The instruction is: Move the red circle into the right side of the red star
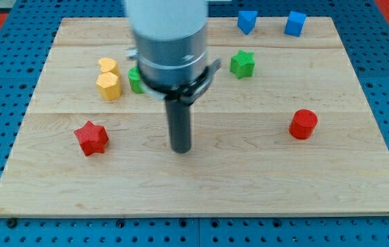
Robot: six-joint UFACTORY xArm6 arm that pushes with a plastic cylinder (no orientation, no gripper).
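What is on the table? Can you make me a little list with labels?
board: wooden board on a blue pegboard
my tip: near the middle, touching no block
red circle: at the view's right of my tip
red star: at the view's left of my tip
yellow blocks: two close together, upper left
green star
green block: partly hidden behind the arm
blue blocks: two at the view's top

The wooden board is seen from above and in front, at close range. Its whole surface is framed, edged by blue pegboard.
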